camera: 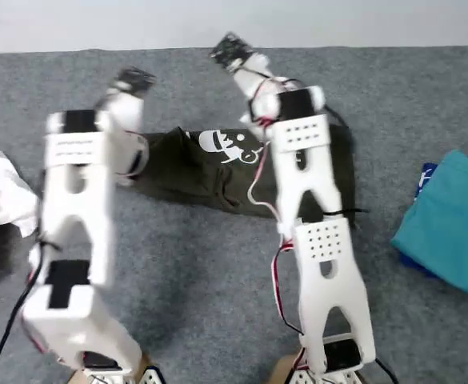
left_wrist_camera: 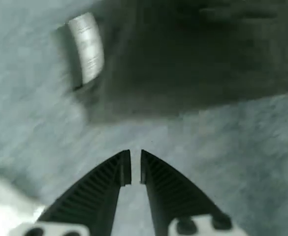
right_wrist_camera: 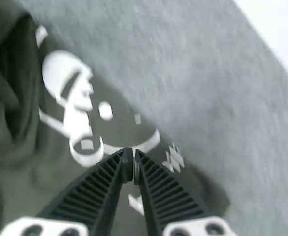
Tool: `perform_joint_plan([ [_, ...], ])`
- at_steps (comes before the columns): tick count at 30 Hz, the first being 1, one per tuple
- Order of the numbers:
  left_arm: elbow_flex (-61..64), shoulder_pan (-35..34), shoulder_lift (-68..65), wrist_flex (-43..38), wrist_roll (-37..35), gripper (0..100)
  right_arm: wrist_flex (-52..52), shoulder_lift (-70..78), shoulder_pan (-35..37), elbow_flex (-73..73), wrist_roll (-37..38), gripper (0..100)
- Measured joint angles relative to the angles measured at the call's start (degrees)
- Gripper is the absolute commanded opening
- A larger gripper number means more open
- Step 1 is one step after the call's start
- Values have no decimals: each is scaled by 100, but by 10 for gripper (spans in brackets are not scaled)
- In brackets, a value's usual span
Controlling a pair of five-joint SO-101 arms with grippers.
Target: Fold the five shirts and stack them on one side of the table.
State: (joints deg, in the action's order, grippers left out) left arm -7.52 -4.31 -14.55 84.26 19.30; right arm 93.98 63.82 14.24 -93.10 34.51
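Observation:
A dark olive shirt [camera: 210, 172] with a white print [camera: 230, 146] lies partly folded mid-table, under both arms. My left gripper [camera: 130, 82] hovers over the grey mat by the shirt's left end; its own view shows it [left_wrist_camera: 131, 156] slightly open and empty, just short of the shirt's edge [left_wrist_camera: 198, 59] and its white neck label [left_wrist_camera: 87, 46]. My right gripper [camera: 234, 52] is raised near the shirt's far edge. In the right wrist view it [right_wrist_camera: 128, 158] is shut above the white print [right_wrist_camera: 67, 93], with nothing seen between the fingers.
A folded teal shirt [camera: 454, 216] lies over a blue one [camera: 426, 178] at the right edge. A crumpled white shirt [camera: 2, 196] sits at the left edge. The grey mat [camera: 194, 264] in front of the olive shirt is bare.

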Motion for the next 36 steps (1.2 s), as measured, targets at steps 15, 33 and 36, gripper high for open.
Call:
perform_joint_plan([
  [15, -290, 440, -1530, -1178, -193, 57, 651, -1090, -1600, -35, -721, 9],
  [33, -607, 440, -2075, 316, 18, 17, 659, -1354, -1662, -35, -721, 9],
  [36, -607, 440, -2075, 492, 35, 17, 659, -1354, -1662, -35, -721, 9],
])
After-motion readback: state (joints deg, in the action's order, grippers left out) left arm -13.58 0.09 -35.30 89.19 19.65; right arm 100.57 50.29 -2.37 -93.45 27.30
